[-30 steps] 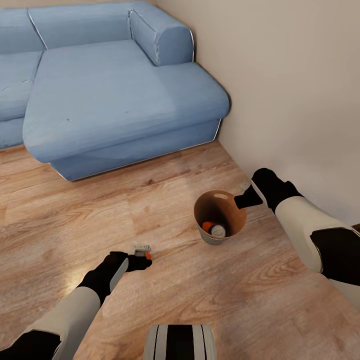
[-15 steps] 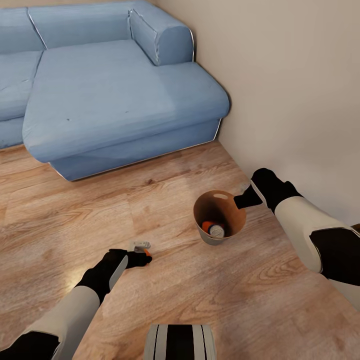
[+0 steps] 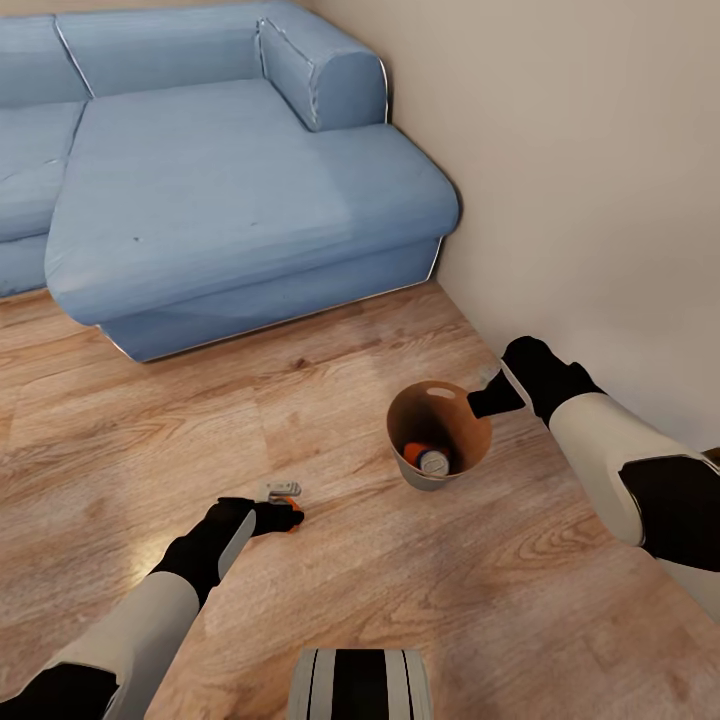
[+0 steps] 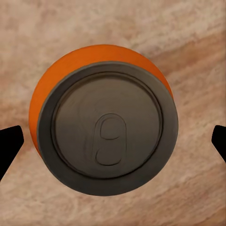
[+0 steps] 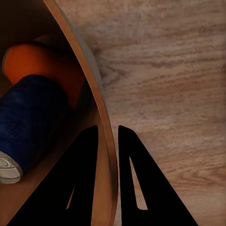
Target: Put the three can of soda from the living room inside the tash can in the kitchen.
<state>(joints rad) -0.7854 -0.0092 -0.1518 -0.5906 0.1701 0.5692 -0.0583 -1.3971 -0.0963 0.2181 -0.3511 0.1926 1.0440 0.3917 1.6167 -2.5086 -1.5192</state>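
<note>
Against the far corner of the living room sits the blue sofa (image 3: 230, 170), its chaise end close to the plain wall, with the warm wood floor (image 3: 330, 600) spreading out toward the robot. Near the wall stands the tash can (image 3: 478, 445), tilted a little toward us so its brown inside shows. The right tool (image 3: 485, 400) is pinched on the can's rim; in the right wrist view one finger sits inside the wall and one outside, pressed close on it. Two cans of soda (image 5: 28, 117) lie on their sides at the bottom, one orange and one blue with a silvery end.

Out on the open floor, well apart from the bucket, stands another upright soda can (image 4: 106, 120), orange-sided, pull-tab up. The left tool (image 3: 283, 517) hangs right over it, its fingers spread wide to either side and not touching. Over the last second that tool has crept slightly upward in the head view, while the bucket and right arm have stayed put. I'd judge the next step to be closing on this one, then carrying it across.
</note>
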